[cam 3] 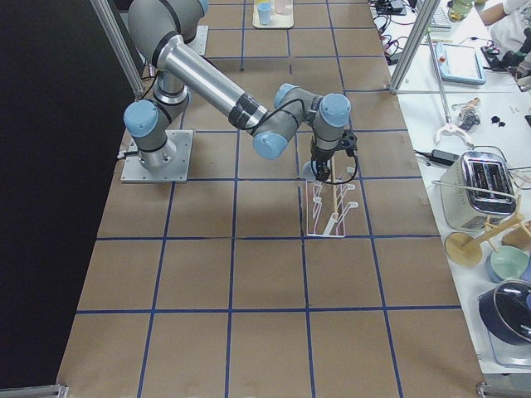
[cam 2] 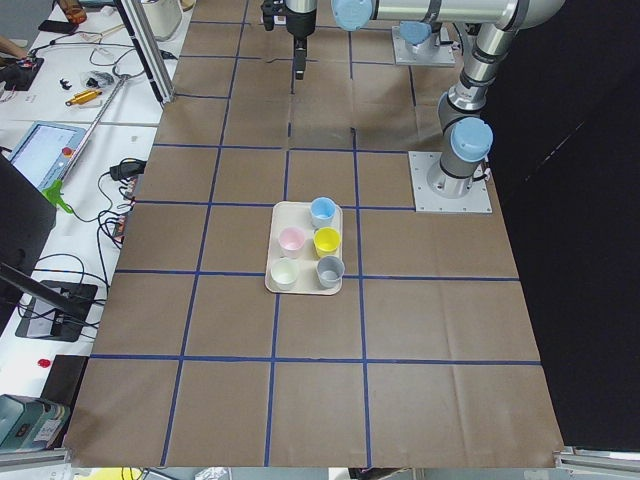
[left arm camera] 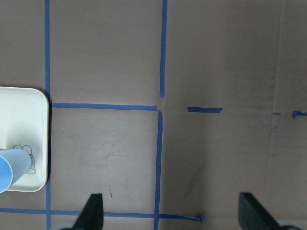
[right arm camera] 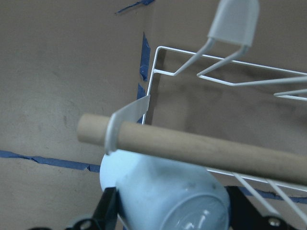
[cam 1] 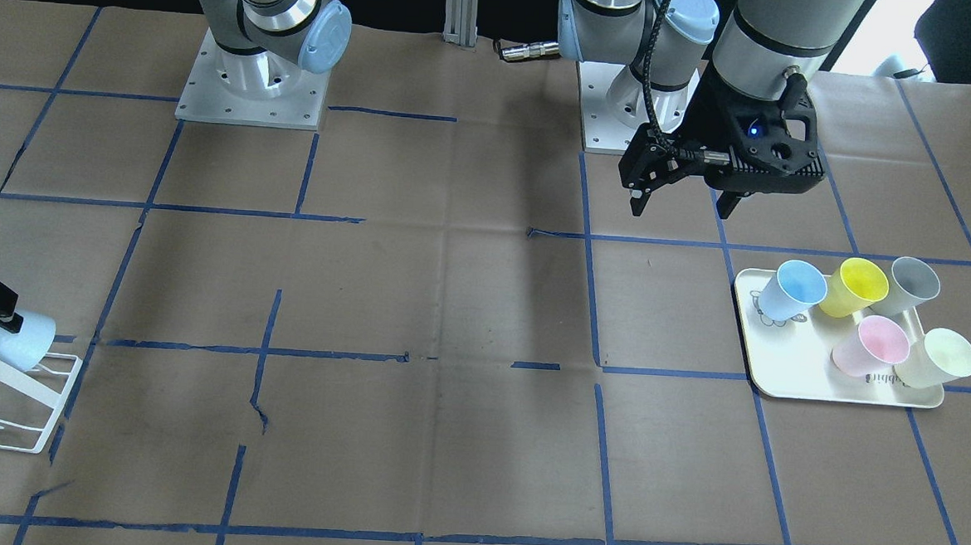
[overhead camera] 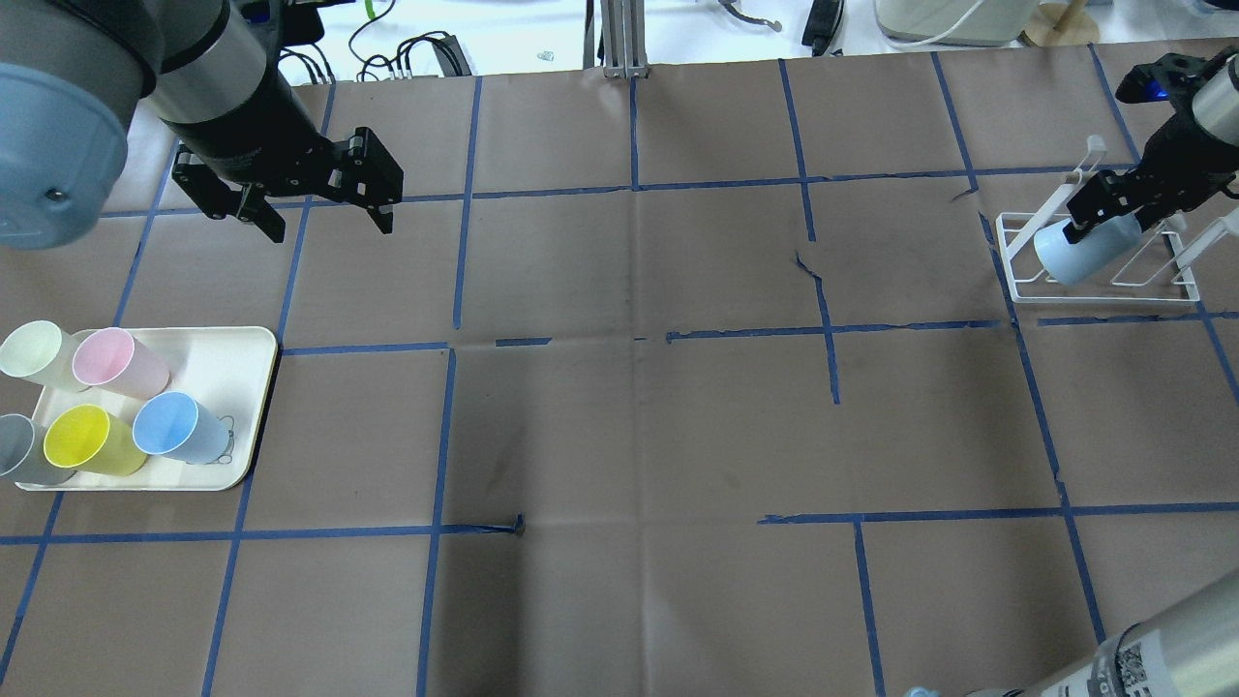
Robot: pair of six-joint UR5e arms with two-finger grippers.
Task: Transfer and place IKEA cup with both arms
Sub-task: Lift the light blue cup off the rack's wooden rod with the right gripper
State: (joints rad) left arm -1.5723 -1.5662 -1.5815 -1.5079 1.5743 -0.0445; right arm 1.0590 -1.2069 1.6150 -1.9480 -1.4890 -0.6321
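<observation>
Cups (overhead camera: 102, 358) are sitting in a tray (overhead camera: 227, 363) at the desk (overhead camera: 629, 426)'s left end. The IKEA cup (overhead camera: 1082, 252) is tilting over the rack (overhead camera: 1147, 263) at the opposite end.

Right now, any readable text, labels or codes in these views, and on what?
Nothing reads cleanly.
Tray: a printed word near its edge away from the robot, front view; too blurred to read.
Right arm: QR-style sticker, overhead view; too small to read.
IKEA cup: raised marks on its base, right wrist view; blurred, unreadable.
</observation>
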